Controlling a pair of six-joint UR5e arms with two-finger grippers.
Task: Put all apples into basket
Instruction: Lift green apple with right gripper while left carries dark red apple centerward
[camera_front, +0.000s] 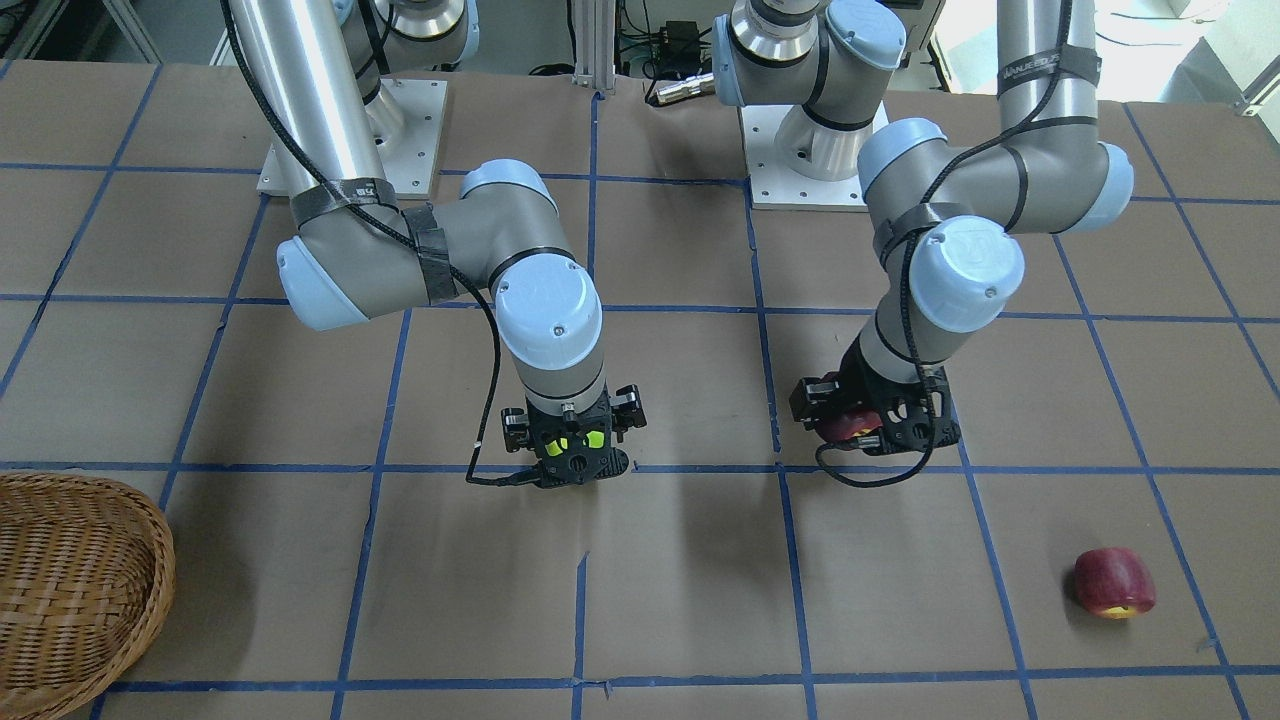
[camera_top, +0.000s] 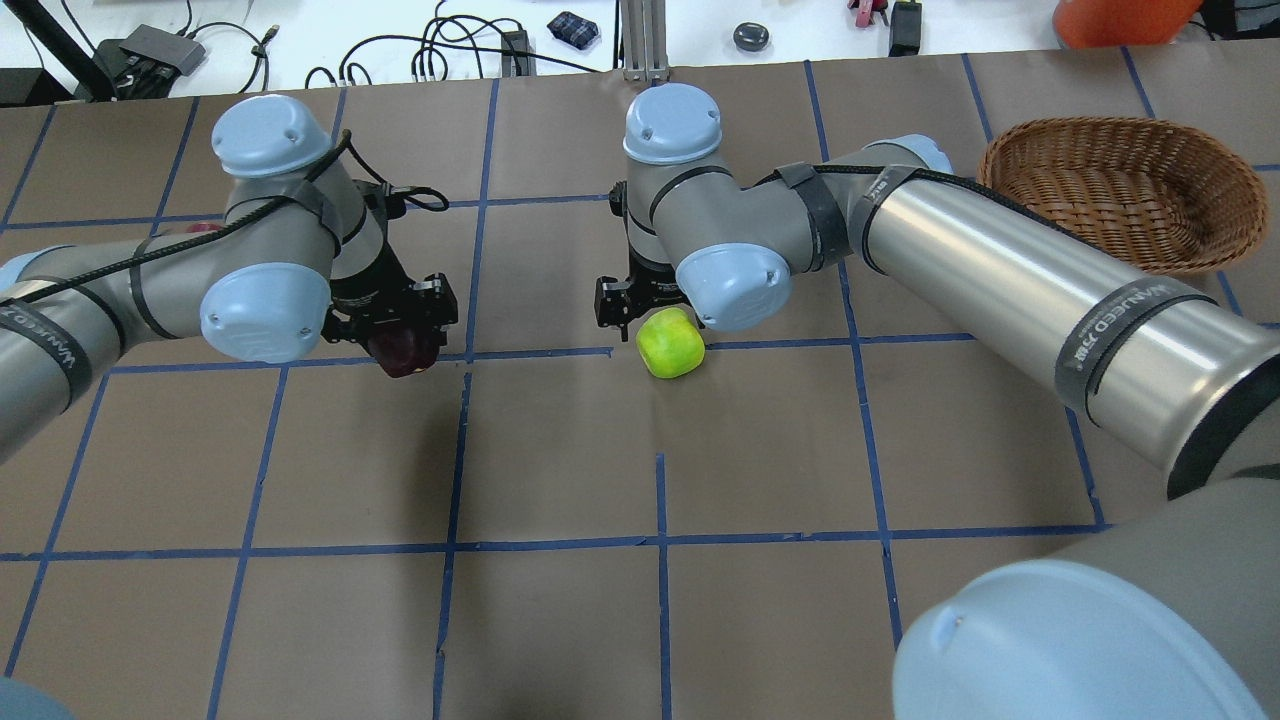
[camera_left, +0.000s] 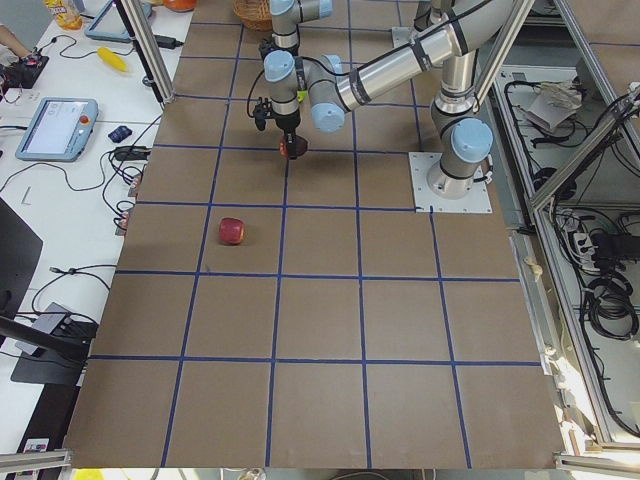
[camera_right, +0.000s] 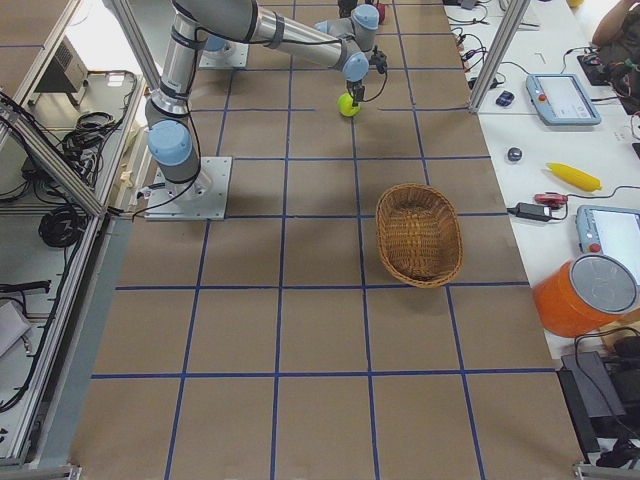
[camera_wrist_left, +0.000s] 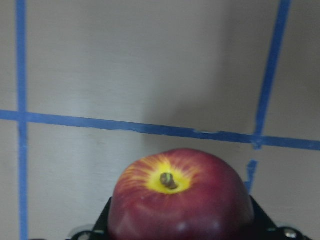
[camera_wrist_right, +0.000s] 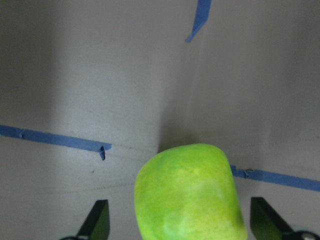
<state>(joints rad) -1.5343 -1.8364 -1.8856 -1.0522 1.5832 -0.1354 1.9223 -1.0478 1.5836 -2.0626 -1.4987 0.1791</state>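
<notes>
My left gripper (camera_front: 858, 428) is shut on the dark maroon apple (camera_top: 405, 350) and holds it low over the table. In the left wrist view the apple (camera_wrist_left: 180, 205) shows a yellow stem patch. My right gripper (camera_top: 650, 318) is open and straddles the lime-green apple (camera_top: 670, 343). In the right wrist view its fingers (camera_wrist_right: 97, 222) stand either side of the apple (camera_wrist_right: 190, 195), with a gap on the left. The lighter red apple (camera_front: 1113, 582) lies alone on the table beyond the left arm. The wicker basket (camera_top: 1120, 200) stands empty at the table's far right.
The table is brown paper with a blue tape grid. Both arm bases (camera_front: 815, 150) are bolted at the robot's edge. The basket (camera_right: 420, 235) lies about two grid squares beyond the right gripper. Tablets, cables and an orange bucket (camera_right: 585, 295) sit on the operators' bench.
</notes>
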